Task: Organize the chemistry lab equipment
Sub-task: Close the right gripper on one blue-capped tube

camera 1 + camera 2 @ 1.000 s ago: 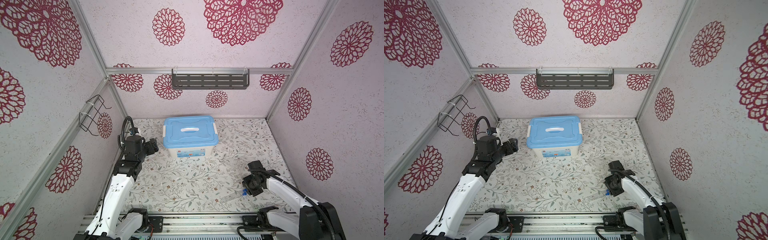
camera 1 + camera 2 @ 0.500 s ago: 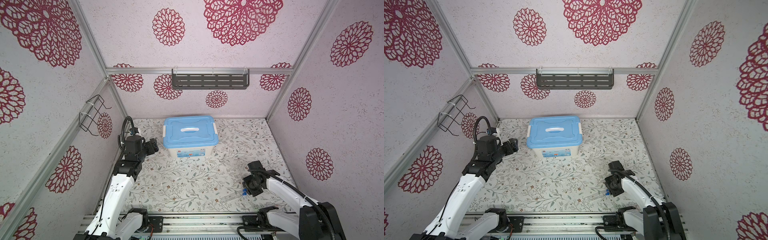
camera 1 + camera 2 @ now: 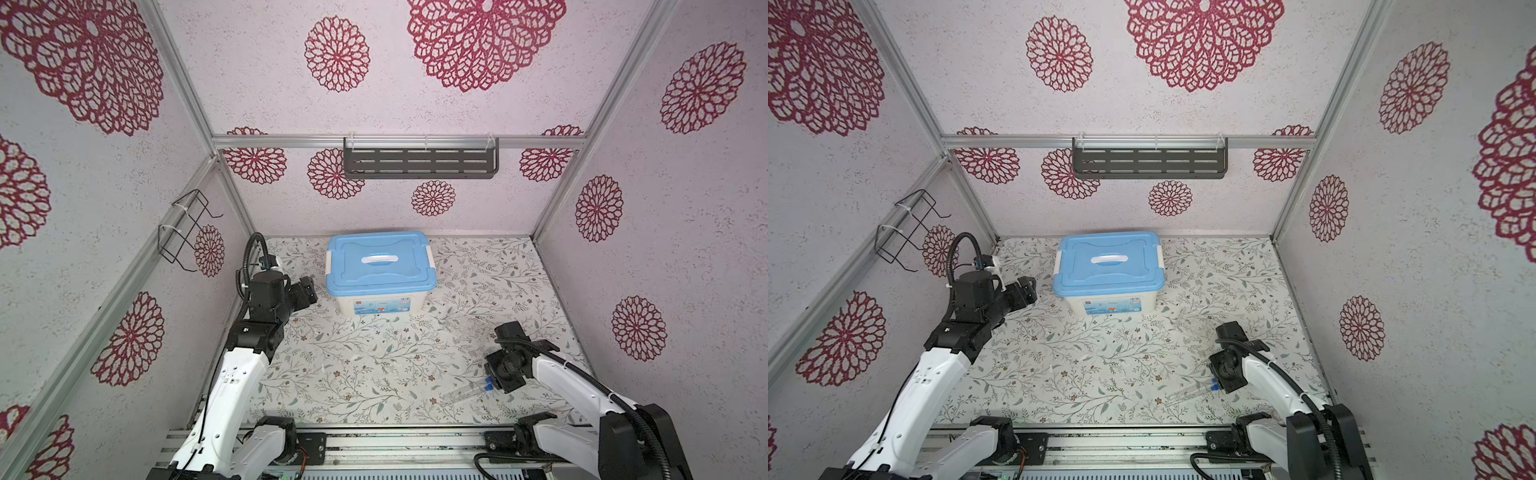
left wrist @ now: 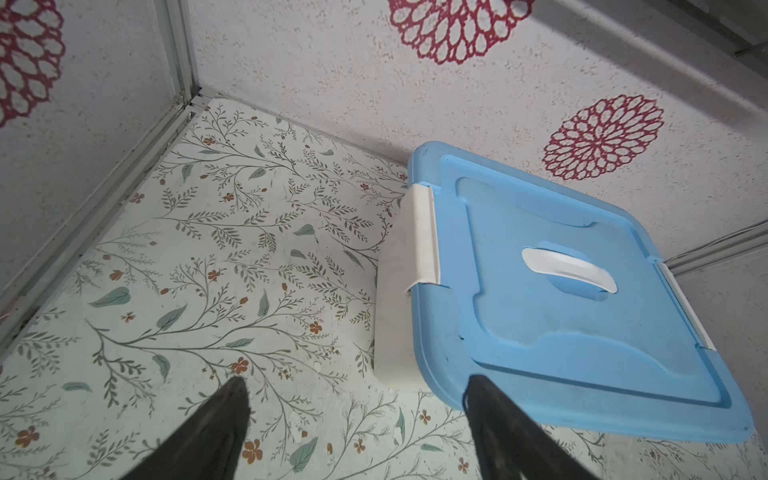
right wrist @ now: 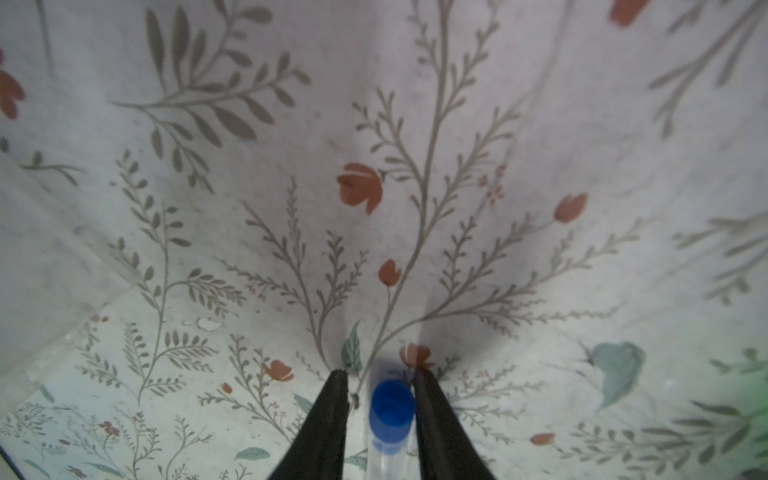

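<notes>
**Right fingers astride a capped tube on the desk**

Two clear blue-capped tubes point(image 3: 465, 392) lay side by side on the floral desk point(image 3: 374, 353), near its front edge on the right, caps pointing toward the right arm; both top views showed them there point(image 3: 1191, 391). The right gripper point(image 5: 381, 372) was down at the desk, right at the capped ends. In the right wrist view its fingers point(image 5: 328, 419) stood narrow, with one tube's blue cap point(image 5: 392, 405) between them. The cap sat against one finger, and a strip of desk showed between it and the other, so the tube was straddled rather than clamped.

The left gripper point(image 3: 309, 286) hung above the desk just beside the left side of the large white bin point(image 3: 380, 305), whose blue lid point(image 4: 561, 332) was on. Its fingers point(image 4: 224, 419) were spread wide with nothing between them.

A faint transparent item point(image 3: 469, 322) lay on the desk between the bin and the right arm, too indistinct to identify.
</notes>
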{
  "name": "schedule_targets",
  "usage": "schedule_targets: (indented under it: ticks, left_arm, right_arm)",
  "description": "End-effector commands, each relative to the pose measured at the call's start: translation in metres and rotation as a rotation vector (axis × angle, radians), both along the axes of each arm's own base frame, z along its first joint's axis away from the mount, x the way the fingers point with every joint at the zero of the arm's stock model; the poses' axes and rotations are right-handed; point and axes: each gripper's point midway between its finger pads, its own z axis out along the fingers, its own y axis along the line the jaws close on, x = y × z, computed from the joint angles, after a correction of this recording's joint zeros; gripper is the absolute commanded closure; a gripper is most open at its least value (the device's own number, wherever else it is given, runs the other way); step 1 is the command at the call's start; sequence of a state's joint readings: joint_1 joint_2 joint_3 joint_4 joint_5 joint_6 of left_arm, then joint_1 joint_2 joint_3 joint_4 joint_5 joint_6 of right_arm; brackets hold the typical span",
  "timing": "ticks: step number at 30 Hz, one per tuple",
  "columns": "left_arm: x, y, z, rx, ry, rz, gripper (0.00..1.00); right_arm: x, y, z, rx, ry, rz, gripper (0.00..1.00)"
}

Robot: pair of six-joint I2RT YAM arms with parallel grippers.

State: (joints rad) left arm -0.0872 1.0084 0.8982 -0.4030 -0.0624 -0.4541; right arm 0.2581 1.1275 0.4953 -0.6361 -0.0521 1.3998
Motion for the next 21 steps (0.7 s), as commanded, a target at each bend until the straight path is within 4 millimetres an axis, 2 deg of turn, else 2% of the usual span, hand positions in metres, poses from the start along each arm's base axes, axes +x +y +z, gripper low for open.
schedule_targets:
  ticks: [1, 7, 15, 21]
  left_arm:
    - [0.002, -0.002, 0.001, 0.003, -0.017, -0.007, 0.15]
    - [0.001, -0.002, 0.001, 0.002, -0.018, -0.006, 0.15]
    - [0.001, -0.002, 0.003, 0.001, -0.024, -0.005, 0.15]
    - [0.0, -0.001, 0.003, 0.003, -0.023, -0.002, 0.15]
  right_arm:
    - [-0.003, 0.008, -0.011, 0.033, 0.027, -0.014, 0.69]
    - [-0.006, 0.012, -0.014, 0.054, 0.052, -0.004, 0.74]
    - [-0.001, 0.013, -0.006, 0.045, 0.044, 0.002, 0.79]
    - [0.009, 0.011, 0.01, 0.031, -0.001, -0.008, 0.79]
